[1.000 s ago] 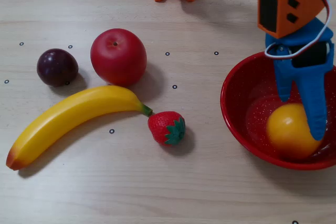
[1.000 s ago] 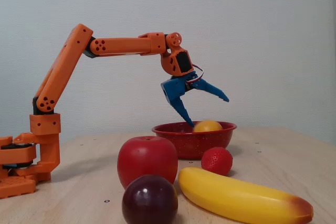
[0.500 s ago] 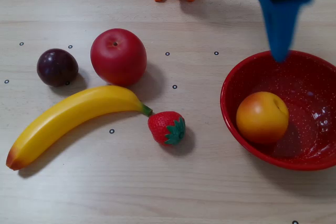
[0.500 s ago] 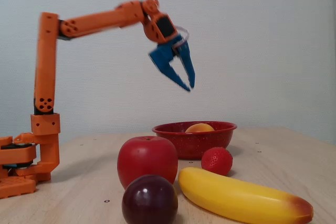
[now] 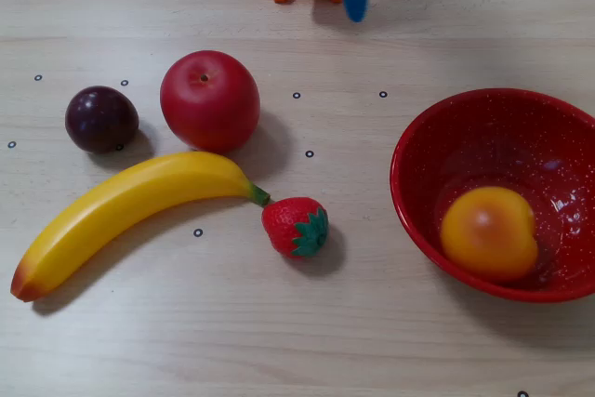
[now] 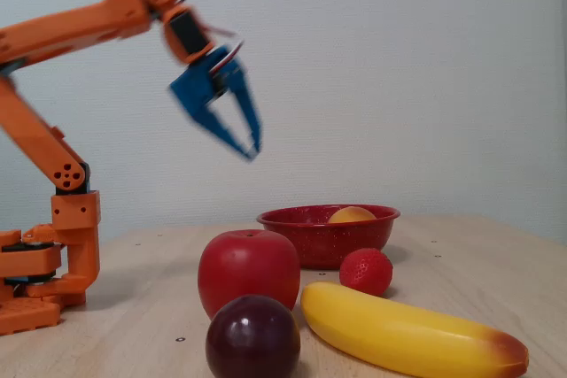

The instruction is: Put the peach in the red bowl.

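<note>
While the peach (image 5: 489,232) sits inside the red bowl (image 5: 437,137), the orange arm (image 6: 80,24) reaches out high above the table (image 5: 372,341), its wrist bent downward. Its blue claw (image 6: 246,150) hangs empty in the air, fingers nearly closed, tips pointing down toward the fruit.

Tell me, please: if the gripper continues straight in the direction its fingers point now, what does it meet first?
In the fixed view the gripper points down and slightly right, high above the table. Probably bare table behind the red bowl; depth is unclear.
</note>
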